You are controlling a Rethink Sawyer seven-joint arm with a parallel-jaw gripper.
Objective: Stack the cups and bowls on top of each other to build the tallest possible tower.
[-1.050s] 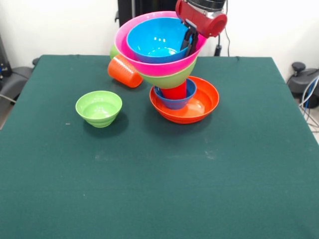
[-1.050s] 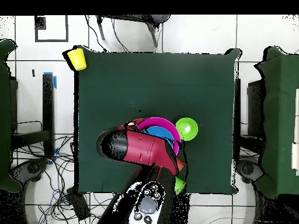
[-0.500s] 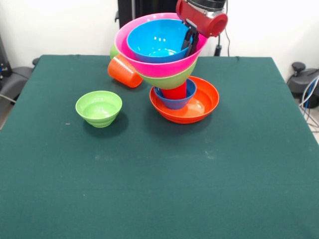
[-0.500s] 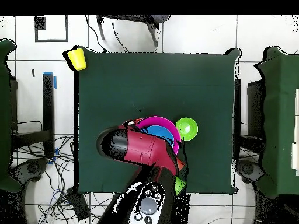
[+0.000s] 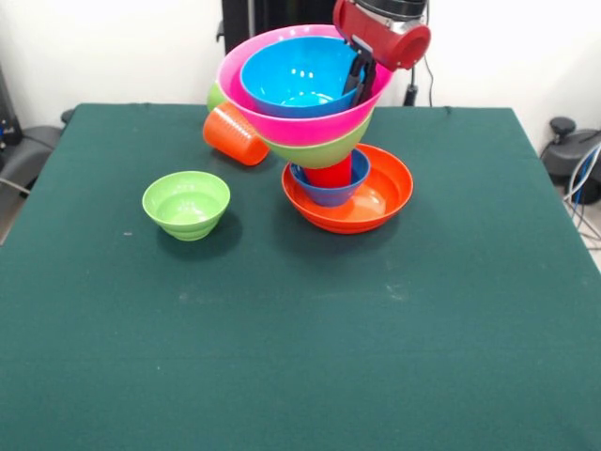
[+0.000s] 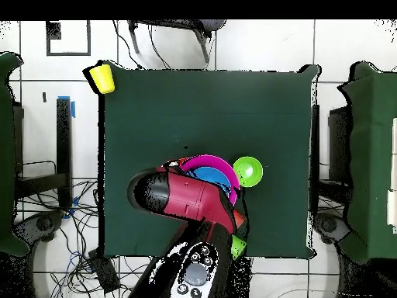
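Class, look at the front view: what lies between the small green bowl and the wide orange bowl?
Only bare green tablecloth. The small green bowl stands apart from the wide orange bowl; the front view shows it.

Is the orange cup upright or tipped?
Tipped. The orange cup lies on its side on the table, beside the tower, its ribbed wall facing the front camera.

Green table (image 5: 300,357): wide orange bowl (image 5: 385,202), small green bowl (image 5: 186,204), orange cup (image 5: 235,136).
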